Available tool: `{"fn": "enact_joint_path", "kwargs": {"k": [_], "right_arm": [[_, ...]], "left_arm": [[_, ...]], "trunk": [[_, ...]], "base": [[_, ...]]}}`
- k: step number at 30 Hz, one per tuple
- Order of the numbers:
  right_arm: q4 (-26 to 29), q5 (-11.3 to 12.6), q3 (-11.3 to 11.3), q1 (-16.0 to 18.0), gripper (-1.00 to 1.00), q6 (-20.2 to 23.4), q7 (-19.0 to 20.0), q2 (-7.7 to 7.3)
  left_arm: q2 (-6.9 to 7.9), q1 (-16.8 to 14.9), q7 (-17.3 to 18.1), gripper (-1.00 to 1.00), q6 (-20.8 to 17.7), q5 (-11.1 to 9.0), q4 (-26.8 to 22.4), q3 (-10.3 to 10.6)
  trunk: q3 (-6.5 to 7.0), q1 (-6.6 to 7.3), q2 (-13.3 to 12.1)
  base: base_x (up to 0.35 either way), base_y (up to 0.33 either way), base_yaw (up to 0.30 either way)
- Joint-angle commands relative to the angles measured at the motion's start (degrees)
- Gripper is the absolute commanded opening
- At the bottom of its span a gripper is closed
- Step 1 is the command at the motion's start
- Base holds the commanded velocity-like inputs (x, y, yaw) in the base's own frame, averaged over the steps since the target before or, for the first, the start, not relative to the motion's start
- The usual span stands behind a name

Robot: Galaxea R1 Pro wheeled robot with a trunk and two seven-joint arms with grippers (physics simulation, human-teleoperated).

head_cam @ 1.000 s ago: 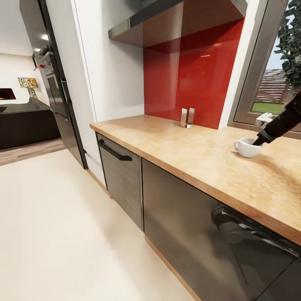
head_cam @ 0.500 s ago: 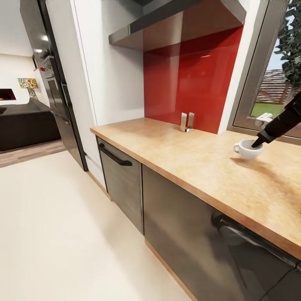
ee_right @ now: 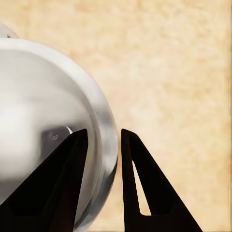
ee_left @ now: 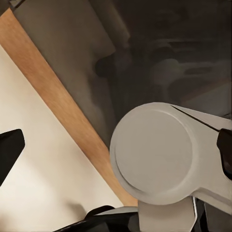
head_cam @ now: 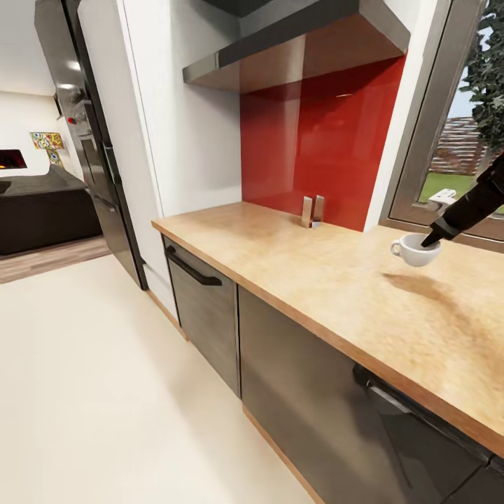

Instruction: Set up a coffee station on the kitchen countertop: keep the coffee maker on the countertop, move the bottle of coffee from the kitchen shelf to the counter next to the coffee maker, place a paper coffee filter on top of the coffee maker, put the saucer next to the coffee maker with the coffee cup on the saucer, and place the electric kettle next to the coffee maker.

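We see right gripper (ee_right: 100,145) pinching coffee cup (head_cam: 414,250) by rim, one finger inside bowl, one outside. Cup hangs clear above kitchen countertop (head_cam: 329,273) (shadow below it), near window. Left gripper's jaw state we cannot tell.

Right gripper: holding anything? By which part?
Yes. The right gripper pinches the coffee cup by its rim wall, one finger inside, one outside. The cup looks lifted off the kitchen countertop.
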State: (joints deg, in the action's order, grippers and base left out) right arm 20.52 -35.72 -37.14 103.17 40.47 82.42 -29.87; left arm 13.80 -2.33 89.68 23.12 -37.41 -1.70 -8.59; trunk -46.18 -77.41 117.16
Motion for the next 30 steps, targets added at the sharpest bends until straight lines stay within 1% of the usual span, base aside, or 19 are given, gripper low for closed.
{"fn": "enact_joint_path", "kwargs": {"k": [1,7,23,30], "right_arm": [[0.13,-0.4,0.05,0.01,-1.0,0.56,0.4,-0.05],[0.14,-0.4,0.05,0.01,-1.0,0.54,0.52,-0.08],[0.13,-0.4,0.05,0.01,-1.0,0.57,0.56,-0.08],[0.13,-0.4,0.05,0.01,-1.0,0.57,0.55,-0.03]], "left_arm": [[0.0,-0.04,0.14,1.0,0.43,0.32,0.04,-0.44],[0.0,-0.04,0.14,1.0,0.43,0.31,0.03,-0.4],[0.0,-0.04,0.14,1.0,0.42,0.31,0.11,-0.46],[0.08,-0.04,0.14,1.0,0.43,0.29,0.12,-0.46]], "trunk": [[0.13,0.23,-0.39],[1.2,1.55,-2.8],[1.21,1.55,-2.8],[1.44,1.55,-2.8]], "base": [[0.0,0.0,0.0],[0.0,0.0,0.0],[0.0,0.0,-0.003],[0.0,0.0,-0.163]]}}
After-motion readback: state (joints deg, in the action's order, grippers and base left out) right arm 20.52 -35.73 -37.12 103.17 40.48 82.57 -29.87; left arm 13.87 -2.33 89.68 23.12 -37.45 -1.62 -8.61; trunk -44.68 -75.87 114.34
